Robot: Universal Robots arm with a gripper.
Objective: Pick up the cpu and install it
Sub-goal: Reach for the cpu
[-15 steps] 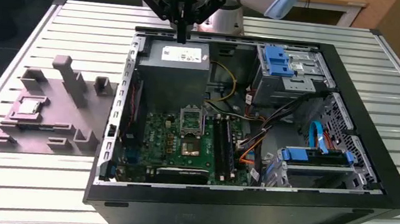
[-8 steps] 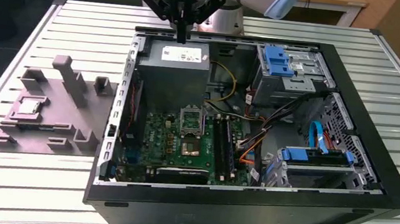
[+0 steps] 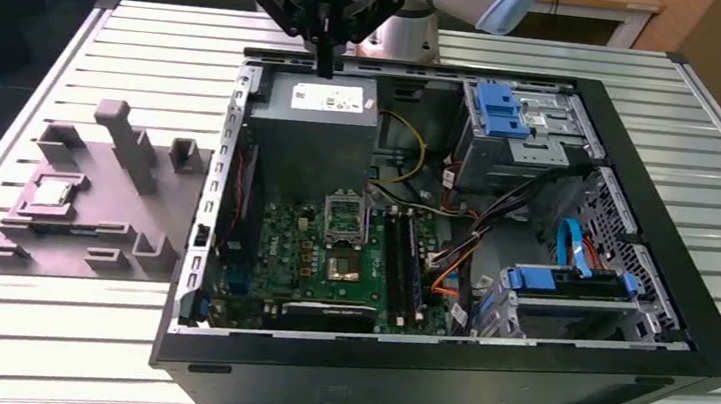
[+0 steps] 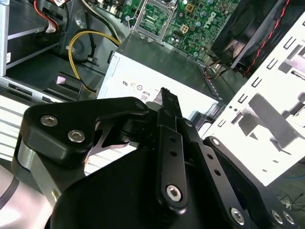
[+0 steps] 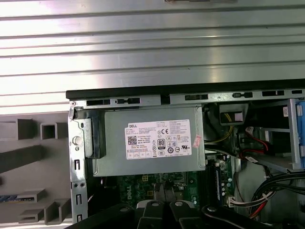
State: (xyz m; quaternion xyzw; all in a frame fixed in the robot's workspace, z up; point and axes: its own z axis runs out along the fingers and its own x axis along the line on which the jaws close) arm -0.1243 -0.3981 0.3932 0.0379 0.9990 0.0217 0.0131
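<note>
Hovering over the PSU (image 3: 312, 132) at case rear, gripper (image 3: 326, 68) looks pinched shut w/ nothing held, so we judge pick not begun. CPU (image 3: 49, 193) sits in the grey tray (image 3: 69, 232), exterior view's left, outside the case wall (image 3: 207, 216); reaching it means clearing that edge, w/ room above the tray.

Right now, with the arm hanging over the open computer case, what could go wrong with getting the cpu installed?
1. The gripper hangs over the power supply, while the cpu lies on the grey tray outside the case. Crossing over, it might clip the case wall.
2. A yellow cable loops near the motherboard socket and could snag the arm there.
</note>
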